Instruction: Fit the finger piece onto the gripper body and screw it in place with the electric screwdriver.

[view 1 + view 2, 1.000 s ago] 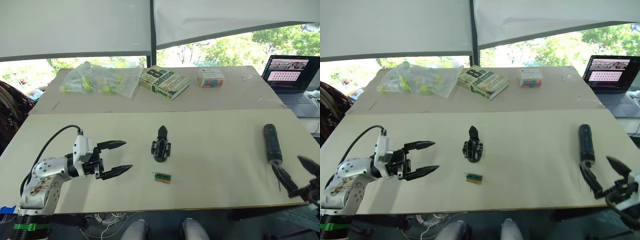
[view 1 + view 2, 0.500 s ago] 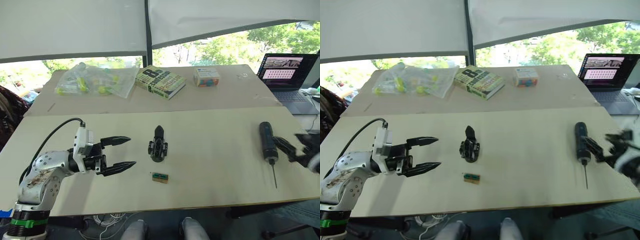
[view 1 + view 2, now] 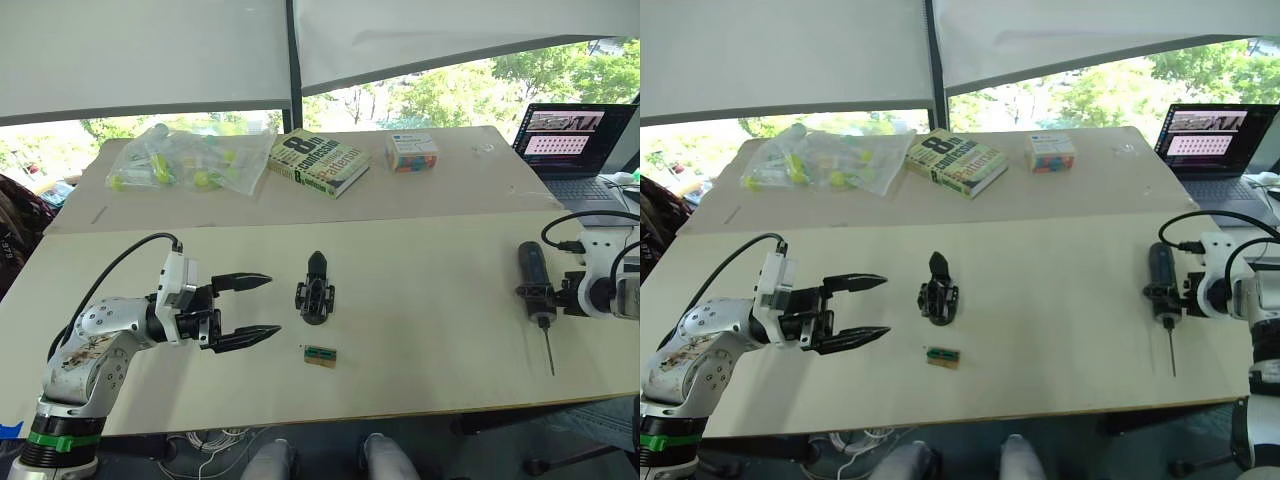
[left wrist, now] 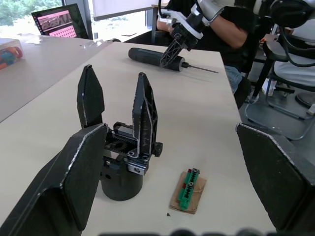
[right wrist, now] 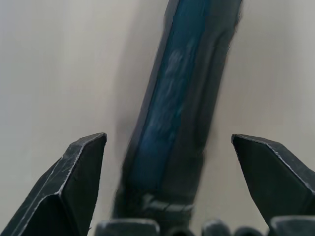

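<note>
Left gripper spread wide, empty, hovering over table beside gripper body. Right gripper agape, fingers straddling electric screwdriver lying near right edge. Finger piece upright on gripper body.

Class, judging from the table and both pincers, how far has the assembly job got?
Partway. The gripper body stands on the table, nothing screwed. In hand: the right pincer is open, straddling the lying electric screwdriver, not yet gripping it. The left pincer is open beside the body. Screwing remains.
</note>
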`<state>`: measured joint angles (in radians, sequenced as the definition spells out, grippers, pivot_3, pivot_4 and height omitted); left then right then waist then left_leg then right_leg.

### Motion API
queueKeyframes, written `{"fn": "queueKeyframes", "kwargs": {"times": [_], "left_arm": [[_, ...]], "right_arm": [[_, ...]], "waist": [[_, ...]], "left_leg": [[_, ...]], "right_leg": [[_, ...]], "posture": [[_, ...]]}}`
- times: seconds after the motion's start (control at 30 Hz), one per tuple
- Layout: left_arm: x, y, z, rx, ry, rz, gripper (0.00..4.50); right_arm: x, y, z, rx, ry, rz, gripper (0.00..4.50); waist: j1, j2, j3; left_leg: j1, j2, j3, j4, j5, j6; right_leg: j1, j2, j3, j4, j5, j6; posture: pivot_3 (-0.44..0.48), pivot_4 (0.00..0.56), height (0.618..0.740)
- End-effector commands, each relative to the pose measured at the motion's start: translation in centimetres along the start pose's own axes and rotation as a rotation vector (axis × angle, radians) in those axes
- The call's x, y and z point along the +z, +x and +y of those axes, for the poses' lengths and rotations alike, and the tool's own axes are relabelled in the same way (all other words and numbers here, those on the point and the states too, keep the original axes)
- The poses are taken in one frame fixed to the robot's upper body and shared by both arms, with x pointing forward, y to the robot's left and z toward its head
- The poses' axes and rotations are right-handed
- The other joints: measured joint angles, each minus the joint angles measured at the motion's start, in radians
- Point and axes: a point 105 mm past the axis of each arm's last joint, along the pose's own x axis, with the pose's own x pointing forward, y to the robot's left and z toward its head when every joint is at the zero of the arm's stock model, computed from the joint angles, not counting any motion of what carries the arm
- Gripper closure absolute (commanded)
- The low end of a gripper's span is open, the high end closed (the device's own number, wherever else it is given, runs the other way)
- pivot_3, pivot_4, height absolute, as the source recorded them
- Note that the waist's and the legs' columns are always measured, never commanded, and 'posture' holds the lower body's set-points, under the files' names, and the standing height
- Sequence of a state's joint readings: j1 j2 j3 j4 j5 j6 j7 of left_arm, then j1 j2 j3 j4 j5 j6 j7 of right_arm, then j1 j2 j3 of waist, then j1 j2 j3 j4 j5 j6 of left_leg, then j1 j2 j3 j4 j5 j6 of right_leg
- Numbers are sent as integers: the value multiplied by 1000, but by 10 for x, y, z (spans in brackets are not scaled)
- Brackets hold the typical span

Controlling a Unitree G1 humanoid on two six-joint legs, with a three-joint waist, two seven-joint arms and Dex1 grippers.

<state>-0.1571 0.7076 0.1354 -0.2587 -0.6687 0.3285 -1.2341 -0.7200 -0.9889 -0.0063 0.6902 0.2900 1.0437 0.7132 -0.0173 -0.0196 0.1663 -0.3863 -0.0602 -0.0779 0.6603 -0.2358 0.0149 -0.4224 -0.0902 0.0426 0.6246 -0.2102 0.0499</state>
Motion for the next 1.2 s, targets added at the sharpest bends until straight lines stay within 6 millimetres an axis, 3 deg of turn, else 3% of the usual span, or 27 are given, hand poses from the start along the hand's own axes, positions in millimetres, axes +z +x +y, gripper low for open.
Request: {"fn": "queueKeyframes", "kwargs": {"times": [0.03, 0.17, 0.3, 0.37, 0.53, 0.7, 0.87, 1.03, 1.2], "left_arm": [[9, 1, -3, -18, 45, -7, 0], [9, 2, -5, -23, 43, -13, 0], [4, 4, -7, -14, 37, -21, 0], [-1, 2, -7, -3, 36, -22, 0], [-3, 0, -4, 38, 40, -43, 0], [-15, 1, -12, 16, 42, 3, 0], [-20, 2, -17, 13, 41, 9, 0], [-24, 7, -22, 11, 40, 11, 0], [-25, 9, -21, 21, 37, 20, 0]], "right_arm": [[6, -6, -1, 13, 22, 5, 1166], [20, -9, 5, 54, -8, -59, 2504], [44, -19, 9, 87, -153, -245, 2562], [51, -33, 35, 204, -307, -326, 2562], [30, -64, 100, 392, -566, -316, 2562], [-6, -68, 145, 504, -716, -235, 2562], [-31, -53, 151, 489, -812, -104, 2562], [-30, -42, 162, 505, -845, -94, 2562], [-36, -33, 160, 527, -865, -17, 2562]], "waist": [[1, 0, 0], [0, 0, 0], [-3, 2, 1], [-2, 2, 1], [-3, 7, 4], [4, 6, 4], [8, 6, 4], [4, 6, 4], [4, 6, 5]], "left_leg": [[0, 0, 0, 0, 0, 0], [0, 0, 0, 0, 0, 0], [0, 0, 0, 0, 0, 0], [0, 0, 0, 0, 0, 0], [0, 1, -3, 0, -1, 1], [0, 1, -4, 0, -1, 1], [0, 0, -4, 1, -1, 1], [-1, 0, -4, 1, -1, 1], [-1, 1, -4, 1, -1, 1]], "right_leg": [[0, 0, 0, 0, 0, 0], [0, 0, 0, 0, 0, 0], [-1, 0, 0, 1, 0, 0], [-1, 0, 0, 1, 0, 0], [-3, 1, 0, 4, 0, 0], [-1, 0, 0, 2, -1, 3], [-1, -1, 0, 0, 0, 2], [-2, -1, 1, 0, 0, 2], [-2, 0, 0, 0, 0, 2]], "posture": [[0, 150, 737], [0, 150, 737], [0, 150, 737], [0, 150, 737], [0, 150, 737], [0, 150, 737], [0, 150, 737], [0, 150, 737], [0, 150, 737]]}}
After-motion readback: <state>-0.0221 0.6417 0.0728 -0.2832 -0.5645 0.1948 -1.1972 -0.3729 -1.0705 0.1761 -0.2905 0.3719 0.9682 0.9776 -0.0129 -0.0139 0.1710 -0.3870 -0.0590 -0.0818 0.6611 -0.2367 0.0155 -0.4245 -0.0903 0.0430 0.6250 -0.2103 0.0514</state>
